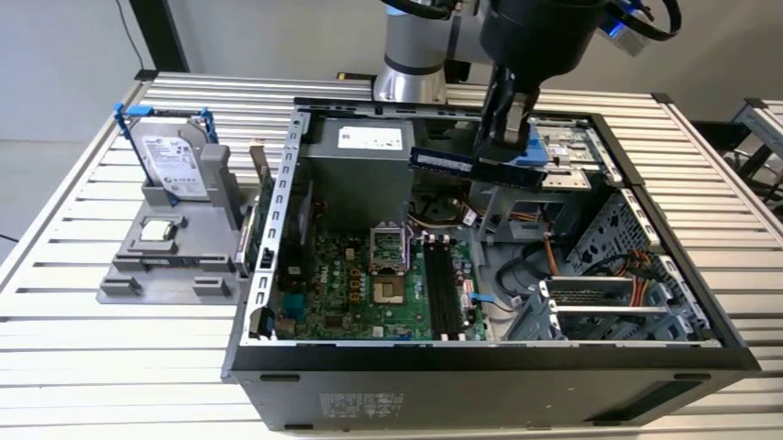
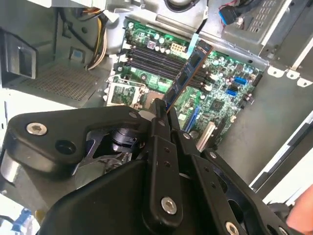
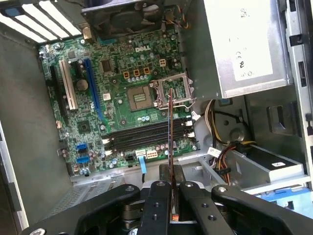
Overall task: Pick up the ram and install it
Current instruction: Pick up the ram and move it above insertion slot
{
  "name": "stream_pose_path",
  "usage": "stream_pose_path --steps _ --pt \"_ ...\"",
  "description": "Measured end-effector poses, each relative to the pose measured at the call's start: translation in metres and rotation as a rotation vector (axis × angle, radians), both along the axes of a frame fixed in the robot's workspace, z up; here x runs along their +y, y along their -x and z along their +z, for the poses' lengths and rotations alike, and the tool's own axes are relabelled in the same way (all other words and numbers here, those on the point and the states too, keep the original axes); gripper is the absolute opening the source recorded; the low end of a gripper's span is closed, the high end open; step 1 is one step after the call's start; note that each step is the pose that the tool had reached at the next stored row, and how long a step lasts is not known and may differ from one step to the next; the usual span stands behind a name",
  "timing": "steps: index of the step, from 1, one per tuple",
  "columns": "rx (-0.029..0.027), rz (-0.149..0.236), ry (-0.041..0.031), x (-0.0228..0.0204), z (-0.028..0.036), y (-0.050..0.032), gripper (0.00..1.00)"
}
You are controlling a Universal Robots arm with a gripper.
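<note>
Only the word "DELL" on the motherboard can be made out letter for letter; of the other print, only where it stands shows. Inside the computer case point(image 1: 490, 385), the power supply point(image 1: 355, 174) carries a white label point(image 1: 369, 137) with dark marks (its lines are too small to tell). The motherboard point(image 3: 122, 73) on the case's floor bears a short white printed word and tiny white part markings. The ram point(image 1: 463, 165), above the case's opening, has a small pale label point(image 1: 431, 159). Outside the case, on the exterior view's left, the hard drive point(image 1: 171, 158) has fine print across its pale face. A grey sticker point(image 1: 363, 403) sits on the case's outer wall.
</note>
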State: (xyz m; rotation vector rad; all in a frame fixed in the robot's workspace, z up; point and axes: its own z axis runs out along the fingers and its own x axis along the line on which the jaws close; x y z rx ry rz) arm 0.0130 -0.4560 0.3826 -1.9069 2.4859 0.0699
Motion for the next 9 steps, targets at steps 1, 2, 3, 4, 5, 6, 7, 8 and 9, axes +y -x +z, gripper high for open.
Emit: stream_pose_path --steps 1,2,3,4,5,6,7,8,9 --pt "0.0000 -0.016 0.0000 0.0000 0.0000 0.0000 0.00" --pt "0.0000 -0.032 0.0000 0.0000 0.0000 0.0000 0.00" --pt "0.0000 -0.048 0.0000 0.0000 0.0000 0.0000 0.00" --pt "0.0000 -0.064 0.0000 0.0000 0.0000 0.0000 0.00" --pt "0.0000 -0.079 0.0000 0.0000 0.0000 0.0000 0.00" --pt "0.0000 -0.094 0.0000 0.0000 0.0000 0.0000 0.00" --pt "0.0000 -0.110 0.0000 0.0000 0.0000 0.0000 0.00" --pt "0.0000 -0.124 0.0000 0.0000 0.0000 0.0000 0.00" --pt "0.0000 -0.141 0.0000 0.0000 0.0000 0.0000 0.00"
